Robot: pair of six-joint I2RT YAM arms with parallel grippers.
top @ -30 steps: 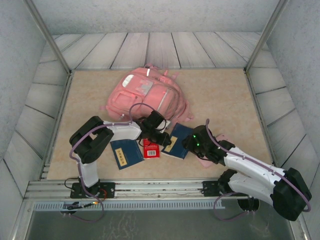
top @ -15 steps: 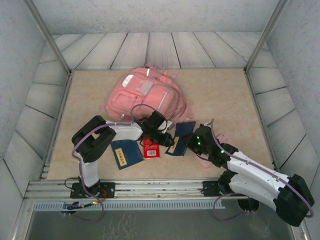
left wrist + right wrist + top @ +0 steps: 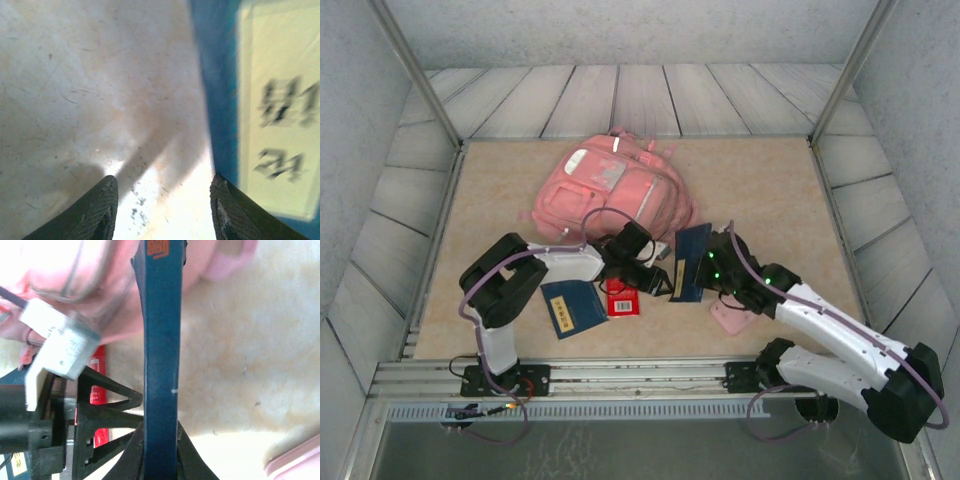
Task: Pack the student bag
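The student bag (image 3: pixel 615 190) lies flat at the far middle of the table (image 3: pixel 770 190), just beyond both grippers. The right gripper (image 3: pixel 160 440) pinches a dark blue book (image 3: pixel 161 330) standing on edge near the bag; the left gripper (image 3: pixel 162 200) hangs part-open and empty beside that book

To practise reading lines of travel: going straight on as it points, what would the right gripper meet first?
Probably the student bag: the blue book clamped in the right gripper points edge-on at it; the gap is unclear.
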